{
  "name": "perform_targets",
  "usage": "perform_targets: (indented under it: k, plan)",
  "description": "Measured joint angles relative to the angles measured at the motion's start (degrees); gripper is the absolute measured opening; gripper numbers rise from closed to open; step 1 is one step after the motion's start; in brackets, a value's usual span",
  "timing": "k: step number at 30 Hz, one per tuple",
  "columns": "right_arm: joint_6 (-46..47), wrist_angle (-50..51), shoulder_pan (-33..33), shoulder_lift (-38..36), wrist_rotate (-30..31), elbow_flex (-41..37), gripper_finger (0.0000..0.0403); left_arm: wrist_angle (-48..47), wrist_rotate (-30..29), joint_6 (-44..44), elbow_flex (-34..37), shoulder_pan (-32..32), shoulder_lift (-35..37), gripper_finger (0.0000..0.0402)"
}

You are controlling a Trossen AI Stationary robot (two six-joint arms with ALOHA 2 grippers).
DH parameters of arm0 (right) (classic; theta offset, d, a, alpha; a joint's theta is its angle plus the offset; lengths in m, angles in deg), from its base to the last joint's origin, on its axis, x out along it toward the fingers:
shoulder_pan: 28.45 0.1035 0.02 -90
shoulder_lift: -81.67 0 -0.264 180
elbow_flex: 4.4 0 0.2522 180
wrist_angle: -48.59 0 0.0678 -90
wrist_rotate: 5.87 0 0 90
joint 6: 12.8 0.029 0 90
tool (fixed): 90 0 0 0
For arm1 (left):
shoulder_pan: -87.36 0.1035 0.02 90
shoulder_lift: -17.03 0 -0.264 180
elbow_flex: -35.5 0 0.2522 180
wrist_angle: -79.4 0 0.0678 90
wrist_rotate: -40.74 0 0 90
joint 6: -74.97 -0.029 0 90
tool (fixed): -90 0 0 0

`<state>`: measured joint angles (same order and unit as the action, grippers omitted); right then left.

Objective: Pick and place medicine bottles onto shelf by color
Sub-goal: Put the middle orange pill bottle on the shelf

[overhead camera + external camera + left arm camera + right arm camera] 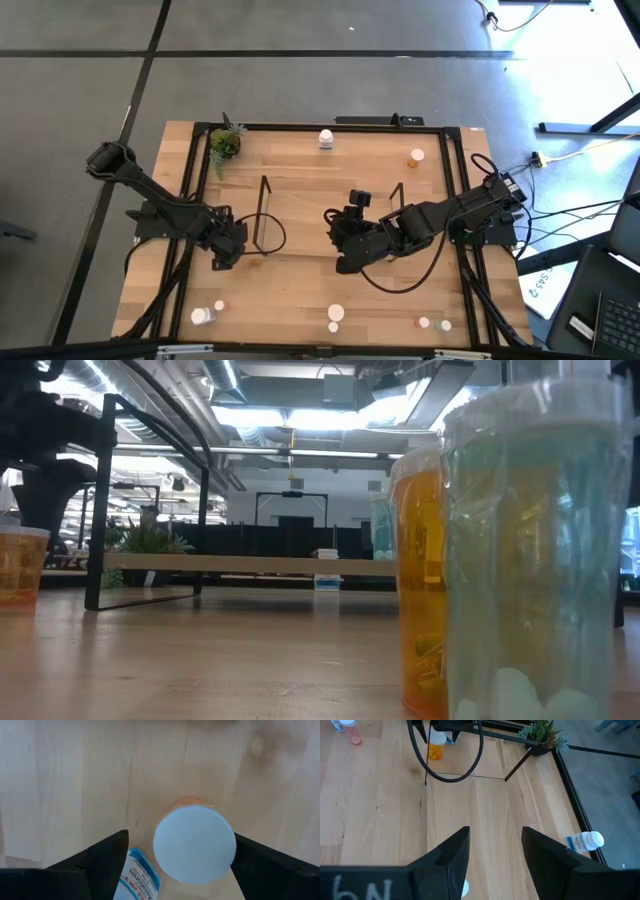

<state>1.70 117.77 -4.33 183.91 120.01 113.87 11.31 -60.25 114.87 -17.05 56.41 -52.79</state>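
Hovering over an orange bottle (194,844) near the table's left edge, the left end effector (226,252) is standing with its fingers (97,865) spread wide to either side of the white cap, not yet touching it as far as the left wrist view shows. The likely trouble here, in my judgement, is a lopsided close: the cap is sitting closer to one finger than the other, so that finger could be pushing the bottle over or sliding it before the other arrives. A blue-labelled bottle (137,880) is lying just beside the orange one, and it could be getting nudged or caught in the same squeeze.

The shelf (330,205) is standing across the middle of the table, its left wire end frame right next to the left arm; a lift that is swinging too early risks clipping that wire.

Farther right, the right end effector (350,255) is waiting near the shelf's middle, fingers (455,857) parted and holding nothing. If both arms are reaching for the shelf together, they could be crowding each other.

Other bottles are scattered: a white one (326,138) at the far edge, an orange one (416,156) toward the far right corner, several along the near edge (337,313). Sorting by colour could be going wrong if the orange bottle lands beside the wrong group.
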Motion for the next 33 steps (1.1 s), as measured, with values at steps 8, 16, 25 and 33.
perform_targets:
  k: [8,16,25,33]
  plan:
    - [0.0,0.0,0.0,0.0,0.0,0.0,0.0181,0.0,-1.3,-1.5,0.0,-0.2,0.0,0.0307]
    - [0.0,0.0,0.0,0.0,0.0,0.0,0.0181,0.0,-0.4,-1.1,0.0,-0.2,0.0,0.0251]
    - [0.0,0.0,0.0,0.0,0.0,0.0,0.0181,0.4,-0.1,-1.1,0.0,-0.2,0.0,0.0198]
    - [0.0,0.0,0.0,0.0,0.0,0.0,0.0181,0.2,0.5,0.9,-0.3,-0.2,0.1,0.0196]
